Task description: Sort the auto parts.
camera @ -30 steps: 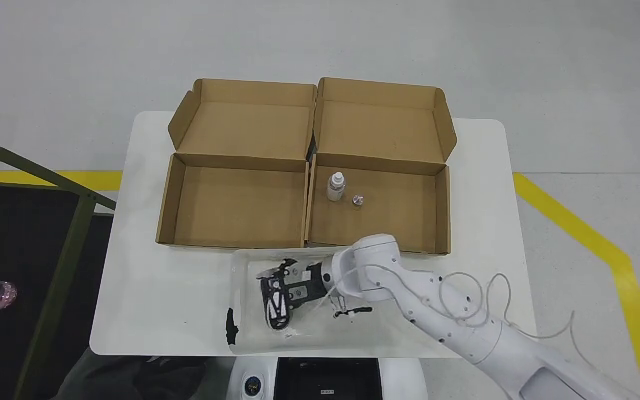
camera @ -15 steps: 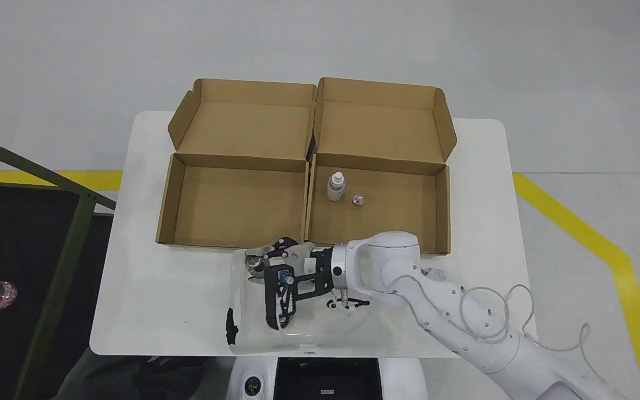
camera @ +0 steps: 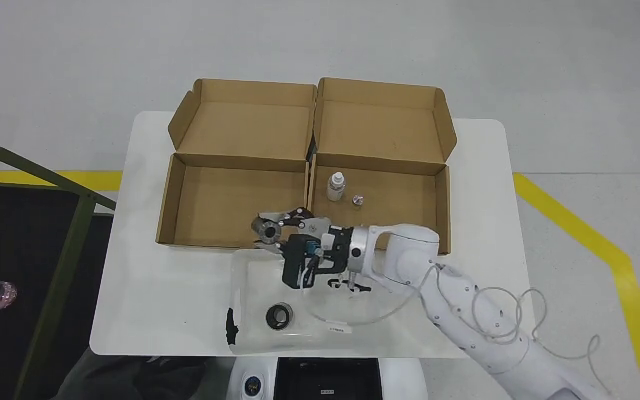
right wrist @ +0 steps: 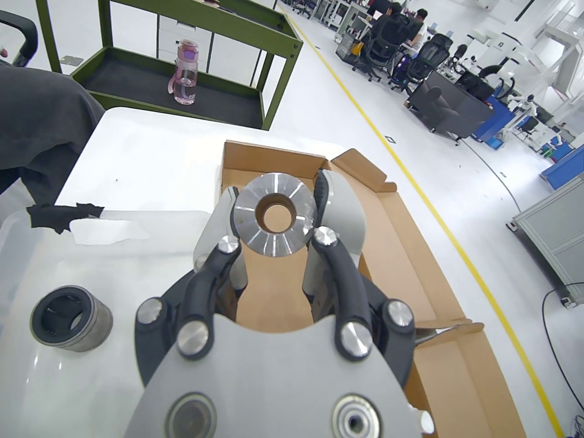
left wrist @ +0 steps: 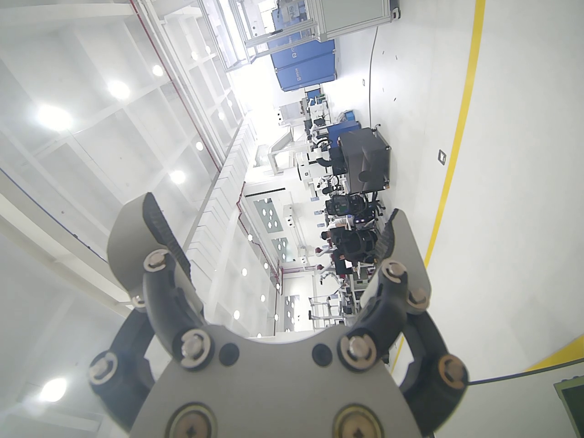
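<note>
Right tool (right wrist: pixel 276 194) clamped on a metal disc (right wrist: pixel 275 220): I hold it by the rim, one finger on each side, its flat face and round centre hole turned toward my wrist camera. Seen from above, the disc hangs over the near right corner of the left box (camera: pixel 235 205), just past the far wall of the clear bin (camera: pixel 250 290) at the table's (camera: pixel 150 290) front edge. How high it sits above the cardboard floor I cannot tell.

My left tool (left wrist: pixel 271 211) stands wide, its ribbed fingers (left wrist: pixel 157 225) spread far apart and aimed roughly level out across the hall.

Inside the bin a short grey bushing (camera: pixel 279 317) with a dark bore stands on end, well apart from the disc. A scrap of black tape (camera: pixel 231 328) clings to the bin's near left corner.

Both boxes lie open side by side at the middle of the table, lids folded back. The right box (camera: pixel 400 215) holds a small white bottle (camera: pixel 338 186), upright near its left wall, with a small metal part (camera: pixel 358 199) just beside it. From my right wrist, a green cart (right wrist: pixel 191 24) stands on the floor beyond the table.
</note>
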You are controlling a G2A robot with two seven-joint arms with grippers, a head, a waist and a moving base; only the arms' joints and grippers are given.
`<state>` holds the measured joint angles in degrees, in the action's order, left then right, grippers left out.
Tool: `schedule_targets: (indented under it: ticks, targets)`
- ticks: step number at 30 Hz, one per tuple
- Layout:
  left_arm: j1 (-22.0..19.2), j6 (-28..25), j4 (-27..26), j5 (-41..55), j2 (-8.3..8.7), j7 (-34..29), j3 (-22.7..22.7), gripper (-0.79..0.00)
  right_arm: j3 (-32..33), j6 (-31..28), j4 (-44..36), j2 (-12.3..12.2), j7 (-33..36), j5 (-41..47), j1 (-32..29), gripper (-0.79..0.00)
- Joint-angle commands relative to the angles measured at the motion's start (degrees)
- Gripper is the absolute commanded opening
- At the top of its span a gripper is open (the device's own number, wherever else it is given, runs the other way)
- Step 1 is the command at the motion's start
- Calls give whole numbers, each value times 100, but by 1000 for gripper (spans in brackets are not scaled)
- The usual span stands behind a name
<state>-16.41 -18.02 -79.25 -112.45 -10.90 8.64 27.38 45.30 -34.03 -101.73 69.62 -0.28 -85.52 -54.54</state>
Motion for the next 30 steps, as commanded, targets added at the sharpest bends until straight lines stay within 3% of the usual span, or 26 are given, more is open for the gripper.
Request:
schedule_targets:
  ticks: [1, 17, 30]
  targets:
    - [0, 0, 0, 0, 0, 0, 0, 0, 18, -57, 76, 17, 101, 134, 56, -785]
    - [0, 0, 0, 0, 0, 0, 0, 0, -346, -314, 1577, 406, 920, 1164, 1236, -785]
    - [0, 0, 0, 0, 0, 0, 0, 0, -1171, -186, 3191, 1022, 1582, 1568, 2374, -785]
